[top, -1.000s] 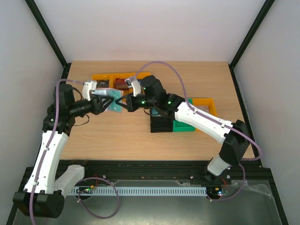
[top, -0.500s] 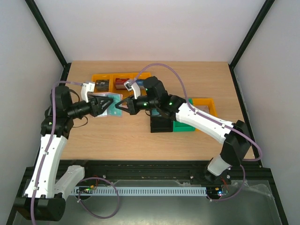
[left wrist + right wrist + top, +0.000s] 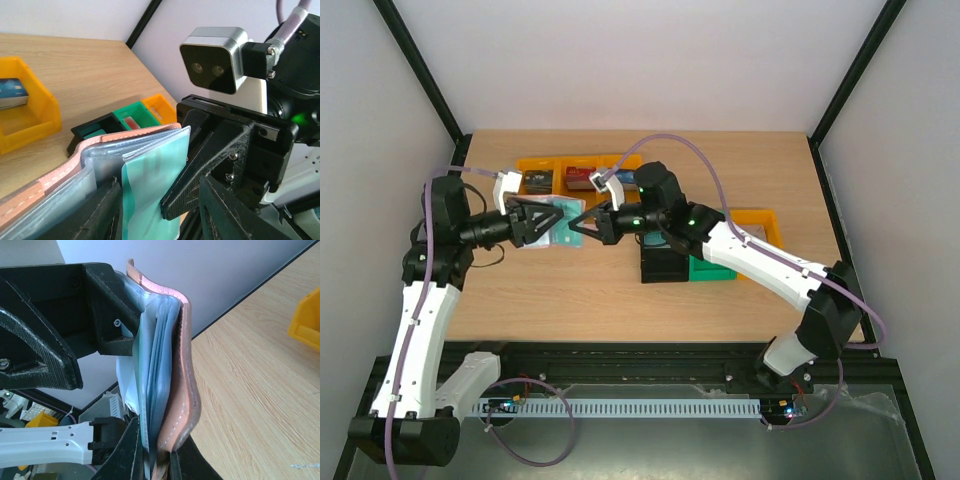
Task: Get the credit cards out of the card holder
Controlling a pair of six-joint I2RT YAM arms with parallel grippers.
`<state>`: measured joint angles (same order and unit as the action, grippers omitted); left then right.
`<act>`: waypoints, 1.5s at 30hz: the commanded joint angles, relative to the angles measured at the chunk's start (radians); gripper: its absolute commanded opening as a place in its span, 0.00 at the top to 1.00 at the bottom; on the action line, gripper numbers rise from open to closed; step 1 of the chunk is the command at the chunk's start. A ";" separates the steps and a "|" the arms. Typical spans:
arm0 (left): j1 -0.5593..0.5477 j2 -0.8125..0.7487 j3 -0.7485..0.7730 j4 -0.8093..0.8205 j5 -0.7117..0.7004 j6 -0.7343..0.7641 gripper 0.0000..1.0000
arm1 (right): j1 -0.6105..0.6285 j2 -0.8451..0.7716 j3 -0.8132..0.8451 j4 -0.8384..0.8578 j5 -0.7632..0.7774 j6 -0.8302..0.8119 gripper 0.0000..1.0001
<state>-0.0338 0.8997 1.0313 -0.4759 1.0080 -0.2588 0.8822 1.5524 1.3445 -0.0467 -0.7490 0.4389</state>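
Observation:
The card holder (image 3: 561, 213) hangs above the table between both grippers. Its pinkish-brown cover (image 3: 125, 142) is folded open and its clear sleeves fan out. A teal credit card (image 3: 150, 200) sits in the front sleeve. My right gripper (image 3: 157, 440) is shut on the holder's (image 3: 182, 370) edge, pinching cover and sleeves together. My left gripper (image 3: 160, 187) stands open around the teal sleeve, one finger against the sleeves, the other well clear. The right gripper's tip (image 3: 172, 207) presses the teal sleeve from the far side. Other cards are hidden in the sleeves.
Yellow bins (image 3: 545, 170) holding small card packs stand at the back of the table. A black bin (image 3: 665, 265), a green bin (image 3: 715, 272) and an orange bin (image 3: 760, 222) sit under the right arm. Black frame posts edge the table.
Both grippers have risen slightly with the holder between them. The left jaws have widened a little. The right gripper has kept its pinch.

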 commanded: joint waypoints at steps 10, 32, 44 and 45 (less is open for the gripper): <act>-0.036 -0.052 -0.041 -0.019 0.264 -0.054 0.56 | 0.029 -0.054 -0.020 0.193 -0.025 -0.007 0.98; 0.002 -0.073 -0.134 0.085 0.222 -0.185 0.57 | 0.029 -0.096 -0.087 0.321 -0.174 -0.016 0.98; 0.000 -0.088 -0.163 0.142 0.264 -0.210 0.74 | 0.030 0.090 0.063 0.465 -0.138 0.173 0.98; 0.000 -0.088 -0.157 0.132 0.274 -0.197 0.79 | 0.029 0.102 0.076 0.478 -0.148 0.186 0.98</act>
<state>0.0242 0.8116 0.8593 -0.2565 1.0599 -0.4702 0.8730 1.5894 1.2884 0.1078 -0.8478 0.5404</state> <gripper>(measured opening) 0.281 0.063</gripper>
